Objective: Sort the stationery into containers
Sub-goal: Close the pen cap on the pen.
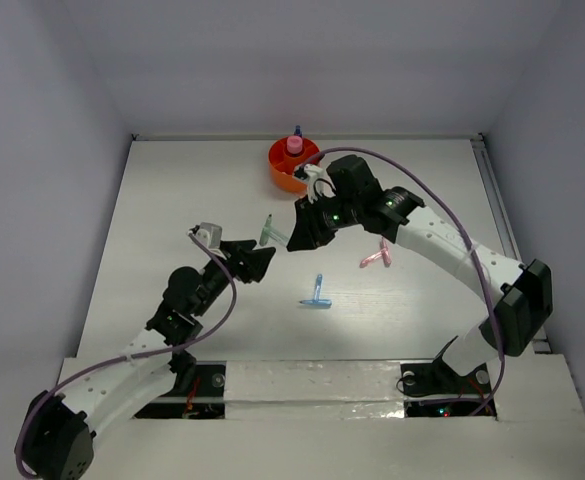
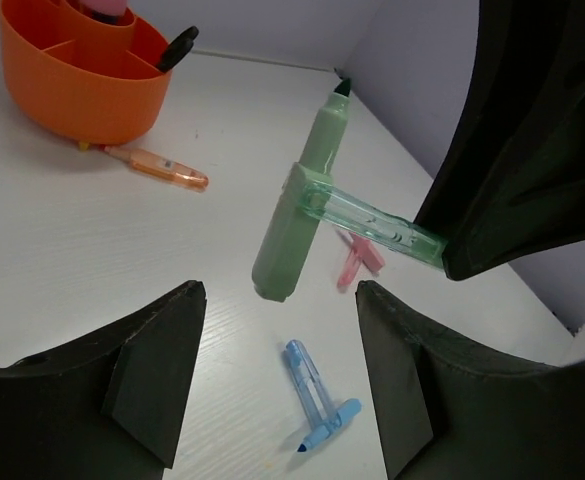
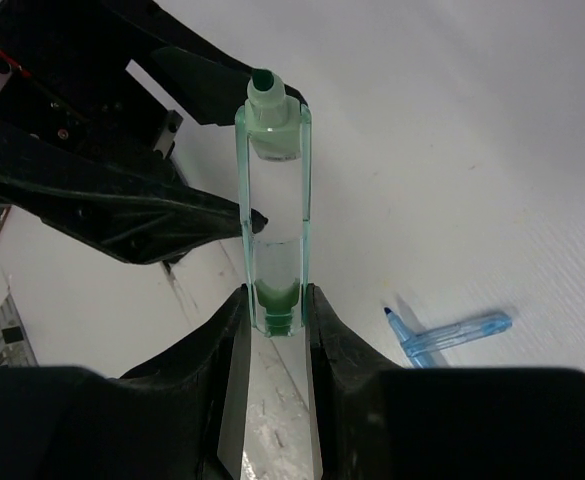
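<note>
Grippers facing each other above the table, green piece (image 2: 297, 210) between them.
The left gripper (image 1: 259, 258) has its jaws apart, flanking the green piece's lower end without touching. The right gripper (image 3: 275, 300) is clamped on its clear crossbar. The light-blue T-shaped piece (image 1: 317, 296) and pink piece (image 1: 376, 258) lie below; the orange tub (image 1: 282, 172) stands behind.

A robot lab is shown: a white table (image 1: 182, 200) is boxed in by plain walls (image 1: 42, 120), and two robot arms (image 1: 442, 240) are bolted on.
</note>
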### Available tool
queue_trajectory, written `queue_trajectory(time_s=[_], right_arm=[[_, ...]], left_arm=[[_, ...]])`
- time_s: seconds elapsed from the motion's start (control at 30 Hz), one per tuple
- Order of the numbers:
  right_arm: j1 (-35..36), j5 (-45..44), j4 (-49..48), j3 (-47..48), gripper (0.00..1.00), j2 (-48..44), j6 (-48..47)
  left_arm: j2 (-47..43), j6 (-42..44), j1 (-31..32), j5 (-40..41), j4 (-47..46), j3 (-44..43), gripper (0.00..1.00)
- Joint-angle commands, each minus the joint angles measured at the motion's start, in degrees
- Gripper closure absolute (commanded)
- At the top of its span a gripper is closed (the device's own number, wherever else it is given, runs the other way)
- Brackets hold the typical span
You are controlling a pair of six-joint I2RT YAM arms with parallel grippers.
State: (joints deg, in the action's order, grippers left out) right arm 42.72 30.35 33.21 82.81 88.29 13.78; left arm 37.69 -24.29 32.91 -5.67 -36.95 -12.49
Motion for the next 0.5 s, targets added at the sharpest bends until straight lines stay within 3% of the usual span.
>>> queue_trajectory(time_s=[0.0, 0.17, 0.47], right_arm=[[-0.36, 3.40, 0.54, 2.80, 1.00, 0.13, 0.98], [-0.36, 4.81, 0.10, 2.19, 1.00, 0.13, 1.25], [-0.97, 6.39, -1.31, 0.69, 1.00, -0.22, 2.04]], left_arm=[[1.33, 3.63, 2.07, 2.68, -5.50, -3.15, 0.42], [4.40, 4.17, 2.60, 3.74, -6.64, -4.38, 0.47], [5.02, 4.26, 3.65, 3.47, -7.17, -4.91, 0.82]])
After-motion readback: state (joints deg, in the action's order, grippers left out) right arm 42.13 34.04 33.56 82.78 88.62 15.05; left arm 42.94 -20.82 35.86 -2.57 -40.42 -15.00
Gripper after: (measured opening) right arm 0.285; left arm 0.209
